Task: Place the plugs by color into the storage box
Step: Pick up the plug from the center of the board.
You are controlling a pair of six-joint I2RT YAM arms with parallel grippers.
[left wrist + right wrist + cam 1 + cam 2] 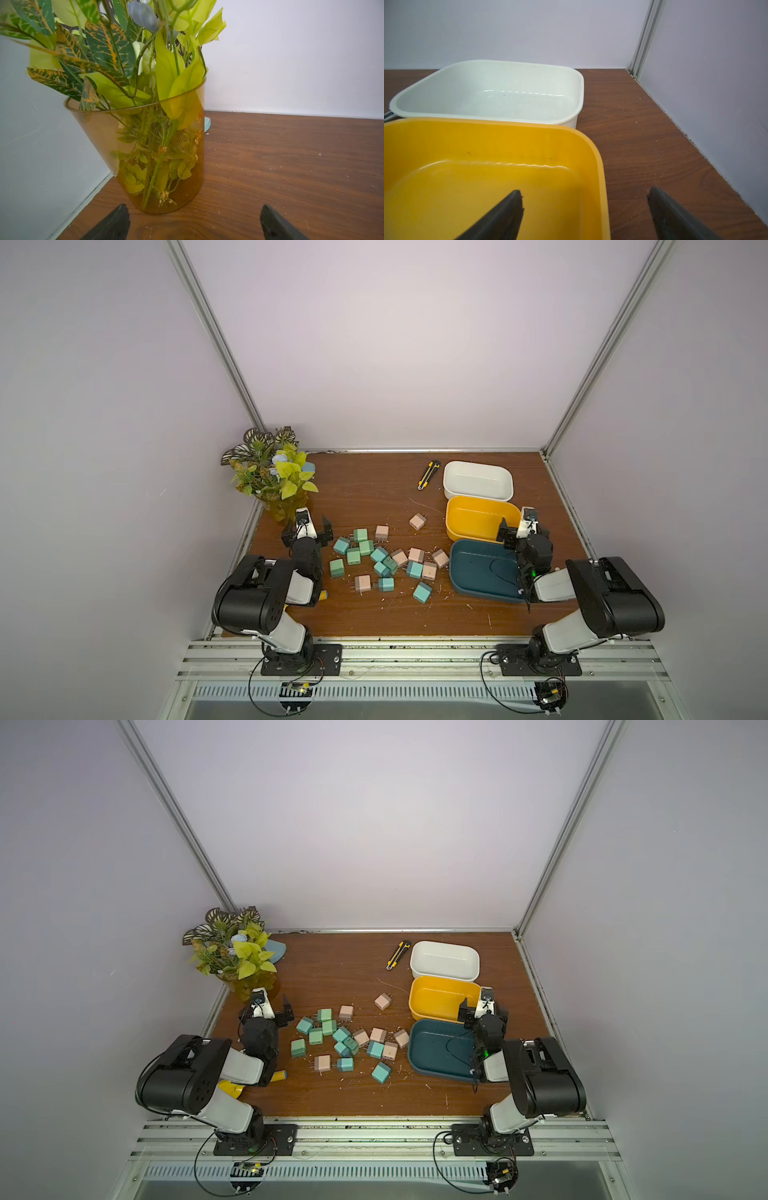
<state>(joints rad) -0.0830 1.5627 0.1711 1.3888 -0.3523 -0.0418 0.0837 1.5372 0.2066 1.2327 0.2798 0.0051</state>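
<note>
- The plugs [379, 554] are small cube-shaped plastic adapters in teal-blue, mint green and pale pink, each with two thin metal prongs. They lie scattered on the brown wooden table [374, 614], in the lower centre of both top views.
- Three open plastic storage boxes stand in a column at centre right: the white box [473, 483] uppermost, the yellow box [473, 516] in the middle and the dark blue box [478, 572] lowest. No plug shows in any of them.
- Most plugs are bunched together, several touching. One lone pink plug [417, 521] lies apart, up and to the right of the bunch, near the yellow box.
- The left gripper [306, 533] sits just left of the bunch, jaws spread wide and empty, facing the amber vase of artificial leaves [274, 472].
- The right gripper [521, 531] is equally wide and empty, at the right end of the yellow box.
- The plugs are likely light, rigid and smooth, so they may skid or tip when nudged.
- The best hold is probably on two opposite flat faces of the body. The prongs look thin and are best avoided.
- Outlying plugs look easier to reach than those packed together.
</note>
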